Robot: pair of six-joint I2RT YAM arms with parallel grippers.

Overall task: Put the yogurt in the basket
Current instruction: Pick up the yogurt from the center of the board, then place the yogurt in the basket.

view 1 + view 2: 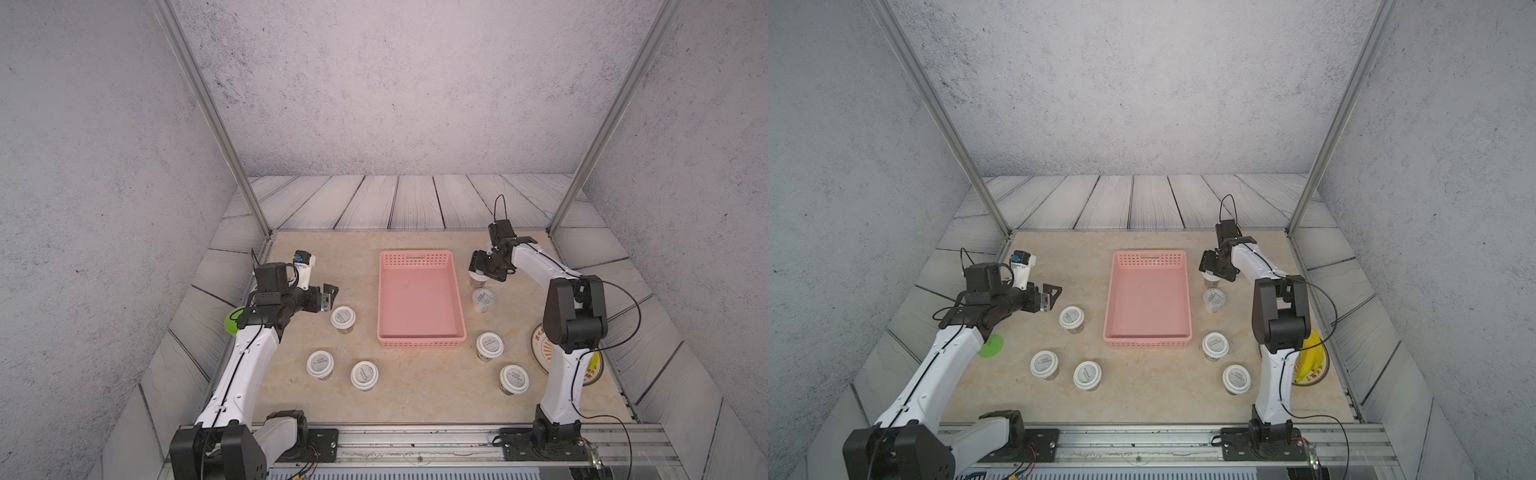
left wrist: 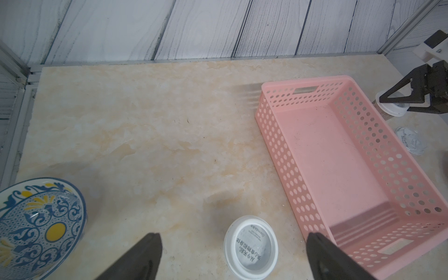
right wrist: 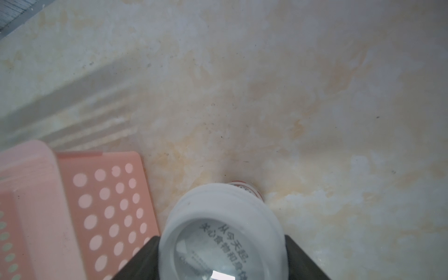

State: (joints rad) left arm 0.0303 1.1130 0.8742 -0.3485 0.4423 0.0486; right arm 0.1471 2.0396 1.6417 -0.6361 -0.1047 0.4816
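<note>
Right tool [image 1: 484, 273] straddles a yogurt cup [image 3: 223, 232] beside the basket [image 1: 415, 266]; grip cannot be told. Left tool [image 1: 329, 297], opposite side, wide and empty.

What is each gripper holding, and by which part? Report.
Left gripper: nothing, jaws open. Right gripper brackets one yogurt at its lid; a firm hold cannot be told.

Yogurt cup [image 2: 251, 247] beside pink basket [image 2: 274, 145]
</note>
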